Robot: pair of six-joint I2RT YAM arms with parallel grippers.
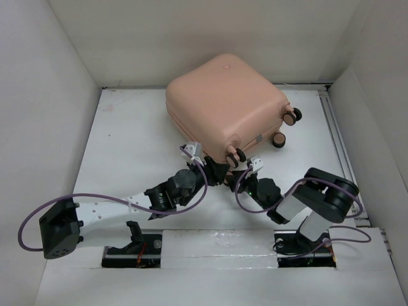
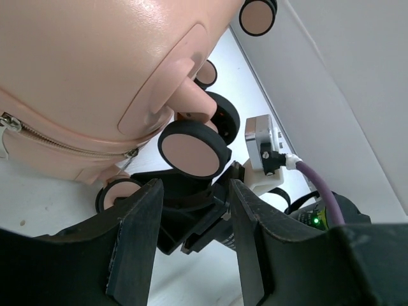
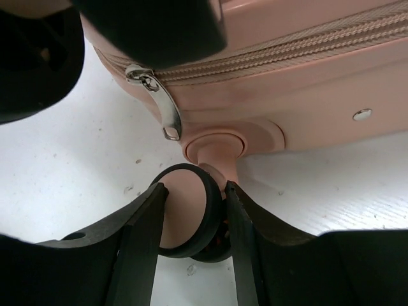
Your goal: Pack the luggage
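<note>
Top view: luggage (image 1: 223, 105) flat on desk (image 1: 127, 146), upper centre, lid down. Left hand (image 1: 213, 171) and right hand (image 1: 241, 173) both at its near wheeled edge.

Left wrist: fingers (image 2: 137, 242) parted, nothing pinched; pink-faced wheel (image 2: 191, 150) just past tips.

Right wrist: right fingers parted at caster wheel (image 3: 185, 210), lower centre. Zipper (image 3: 287, 54) shut.

Looks near done. Contents hidden, probably only repositioning left.

One luggage (image 1: 223, 102) on one desk (image 1: 127, 140). Two arms, two end effectors: left end effector (image 2: 194, 188), right end effector (image 3: 194, 191). Five caster wheels (image 2: 191, 150) show from the left wrist, one zipper pull (image 3: 167, 115) from the right
</note>
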